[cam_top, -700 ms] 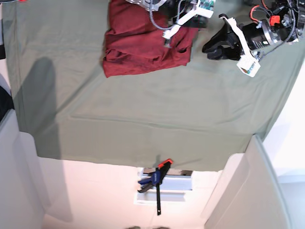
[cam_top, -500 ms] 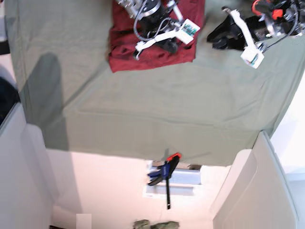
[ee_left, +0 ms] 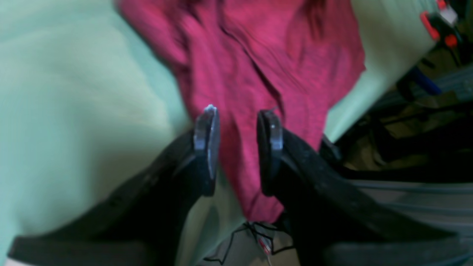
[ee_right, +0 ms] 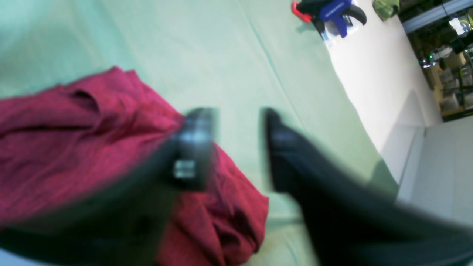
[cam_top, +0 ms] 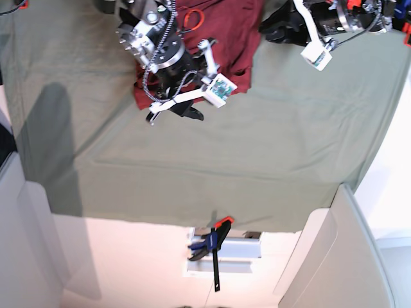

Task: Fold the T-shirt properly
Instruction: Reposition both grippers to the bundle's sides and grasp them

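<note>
The maroon T-shirt [cam_top: 247, 22] lies bunched at the far middle of the sage-green cloth [cam_top: 225, 160]. My right gripper [cam_top: 187, 113] hangs over the shirt's near edge. In the right wrist view it [ee_right: 236, 147] is open and empty, with the shirt [ee_right: 74, 140] under its left finger and green cloth [ee_right: 221, 55] ahead. My left gripper [cam_top: 271, 29] is at the shirt's right edge. In the left wrist view it [ee_left: 238, 140] is open, with the wrinkled shirt [ee_left: 258, 55] seen between and beyond its fingers; it grips nothing.
A blue and orange clamp [cam_top: 212, 247] sits at the table's near edge, and also shows in the right wrist view [ee_right: 329, 11]. White panels [cam_top: 321, 256] stand at the near left and right. The green cloth hangs over the table's sides.
My right gripper has moved off the shirt's top toward its near edge. My left gripper has moved left and farther back, up to the shirt's right edge. The shirt looks more bunched.
</note>
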Controlling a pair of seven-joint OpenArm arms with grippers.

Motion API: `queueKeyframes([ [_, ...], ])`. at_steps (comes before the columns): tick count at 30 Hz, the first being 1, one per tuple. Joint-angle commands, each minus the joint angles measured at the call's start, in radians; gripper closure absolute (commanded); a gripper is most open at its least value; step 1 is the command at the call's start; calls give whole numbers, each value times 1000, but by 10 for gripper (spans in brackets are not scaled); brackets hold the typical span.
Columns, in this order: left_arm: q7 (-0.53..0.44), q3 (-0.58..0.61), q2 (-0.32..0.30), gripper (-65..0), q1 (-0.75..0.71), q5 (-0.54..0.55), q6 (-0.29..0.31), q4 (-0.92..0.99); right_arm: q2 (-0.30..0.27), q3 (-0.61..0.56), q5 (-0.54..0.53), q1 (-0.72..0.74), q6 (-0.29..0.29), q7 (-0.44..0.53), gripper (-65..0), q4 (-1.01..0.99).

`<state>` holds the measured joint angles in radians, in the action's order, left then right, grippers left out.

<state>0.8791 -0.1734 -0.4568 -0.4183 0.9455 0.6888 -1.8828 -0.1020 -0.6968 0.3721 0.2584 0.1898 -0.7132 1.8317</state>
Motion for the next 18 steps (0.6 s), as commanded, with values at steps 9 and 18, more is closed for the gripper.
queueKeyframes([
  [9,-23,92,-11,-197,-3,23,9,-34,5,52,13,21,-143,21,-285,15],
  [18,-84,298,-3,-44,-3,-72,9,-121,5,254,-27,22,-141,34,0,2],
])
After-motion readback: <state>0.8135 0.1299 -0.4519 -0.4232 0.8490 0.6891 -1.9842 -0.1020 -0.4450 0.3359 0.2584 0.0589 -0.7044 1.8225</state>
